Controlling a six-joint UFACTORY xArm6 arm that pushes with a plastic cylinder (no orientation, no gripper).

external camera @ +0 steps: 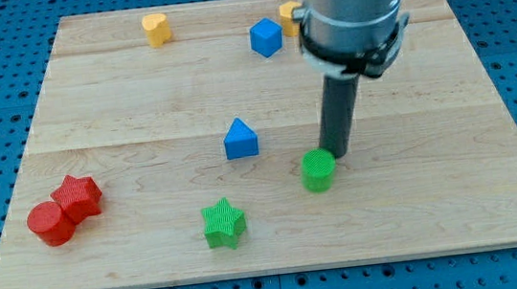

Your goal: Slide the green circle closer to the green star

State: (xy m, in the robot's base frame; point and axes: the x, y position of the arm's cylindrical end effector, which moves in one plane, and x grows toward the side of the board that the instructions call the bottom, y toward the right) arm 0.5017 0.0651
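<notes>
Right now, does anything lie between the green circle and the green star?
No. In the camera view only bare board separates the green circle from the green star. My tip sits at the circle's upper right.

Green circle (318,170) and green star (223,223) are showing fine ribbed striping; same on the red star (78,196) and red cylinder (51,223). Blue triangle (240,139) and blue cube (266,38) are reading solid, yellow heart (157,27) plain. Board (120,111) is showing pale wood grain; my tip (338,154) is looking dark grey.
</notes>
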